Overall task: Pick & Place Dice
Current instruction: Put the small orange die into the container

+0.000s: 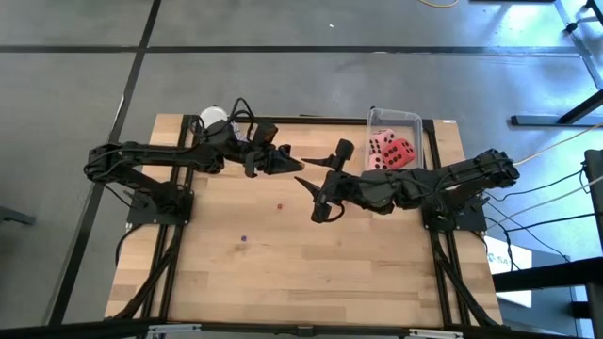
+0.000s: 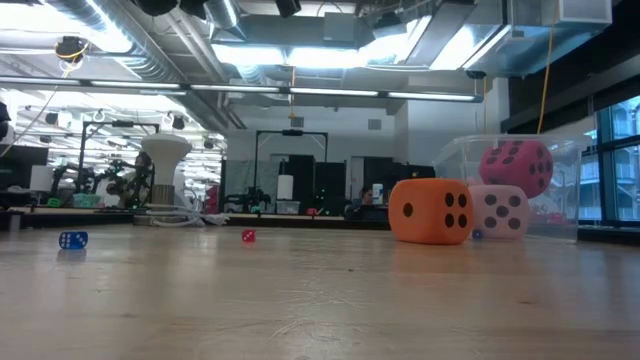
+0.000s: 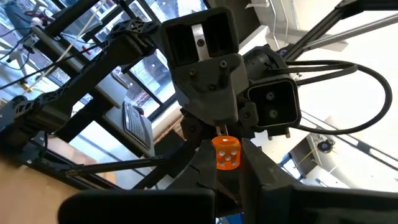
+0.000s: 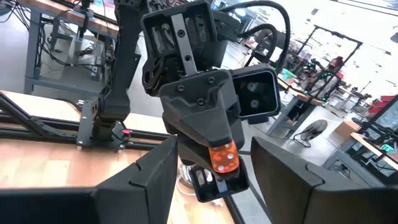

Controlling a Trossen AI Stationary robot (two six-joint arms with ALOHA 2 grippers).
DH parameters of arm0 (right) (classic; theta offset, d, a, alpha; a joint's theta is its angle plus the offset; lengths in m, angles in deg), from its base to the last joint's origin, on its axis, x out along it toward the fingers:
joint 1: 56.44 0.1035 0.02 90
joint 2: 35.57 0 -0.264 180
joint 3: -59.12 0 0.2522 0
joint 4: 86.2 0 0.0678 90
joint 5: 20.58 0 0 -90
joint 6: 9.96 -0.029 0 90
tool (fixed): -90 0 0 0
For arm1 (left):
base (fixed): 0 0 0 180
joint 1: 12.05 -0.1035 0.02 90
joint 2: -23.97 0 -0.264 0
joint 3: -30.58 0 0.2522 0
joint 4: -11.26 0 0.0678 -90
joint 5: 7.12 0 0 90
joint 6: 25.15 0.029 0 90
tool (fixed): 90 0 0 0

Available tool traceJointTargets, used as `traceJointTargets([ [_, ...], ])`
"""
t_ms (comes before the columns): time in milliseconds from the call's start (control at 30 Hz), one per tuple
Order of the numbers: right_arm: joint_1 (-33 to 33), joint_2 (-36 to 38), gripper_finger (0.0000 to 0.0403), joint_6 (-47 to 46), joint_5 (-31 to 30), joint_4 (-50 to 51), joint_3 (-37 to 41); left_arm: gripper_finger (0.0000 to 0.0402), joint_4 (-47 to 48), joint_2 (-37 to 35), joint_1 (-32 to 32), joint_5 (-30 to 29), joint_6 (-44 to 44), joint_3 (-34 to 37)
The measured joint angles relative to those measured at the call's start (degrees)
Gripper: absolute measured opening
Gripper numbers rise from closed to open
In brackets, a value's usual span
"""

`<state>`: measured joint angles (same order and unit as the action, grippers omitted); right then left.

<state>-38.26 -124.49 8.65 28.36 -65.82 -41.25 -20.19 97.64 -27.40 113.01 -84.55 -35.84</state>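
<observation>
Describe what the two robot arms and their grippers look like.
Both arms are matte black and chunky-jointed. The left arm and right arm trail black cables, and each ends in two tapered dark fingers. Each wrist is an angular black housing with a boxy camera module bolted on.

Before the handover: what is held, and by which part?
The left gripper pinches a small orange die by opposite faces at its fingertips; the right gripper is open, holding nothing.

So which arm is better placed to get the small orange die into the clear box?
Right, probably. The left gripper holds the small orange die, the right gripper faces it open, and the clear box sits beside the right arm.
</observation>
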Motion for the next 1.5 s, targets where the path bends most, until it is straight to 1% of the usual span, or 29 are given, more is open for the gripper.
traceJointTargets([
  [233,0.0,0.0,0.0184,1.4,0.0,0.1,0.0,0.001,0.0,0.0,0.3,0.9,-3.5,0.0],
  [433,0.0,0.0,0.0159,1.5,0.0,0.5,0.0,0.001,0.0,0.0,0.3,1.3,-5.2,0.0],
  [800,0.0,0.0,0.0104,1.5,0.3,1.3,0.0,0.001,0.0,0.0,0.3,1.6,-6.0,0.0],
  [1000,0.0,0.1,0.0083,1.5,2.7,1.2,0.0,0.001,0.0,0.0,0.3,2.3,-5.9,0.0],
  [1133,0.0,0.1,0.0074,1.5,2.2,1.2,0.0,0.001,0.0,0.0,0.3,2.2,-6.0,0.0],
  [1267,0.0,0.1,0.0045,1.8,1.2,1.3,0.0,0.0018,0.0,0.0,0.3,1.9,-6.0,0.0],
  [1500,0.3,0.1,0.0045,2.0,1.0,1.3,0.0,0.0029,0.0,0.0,0.3,1.5,-6.0,0.0],
])
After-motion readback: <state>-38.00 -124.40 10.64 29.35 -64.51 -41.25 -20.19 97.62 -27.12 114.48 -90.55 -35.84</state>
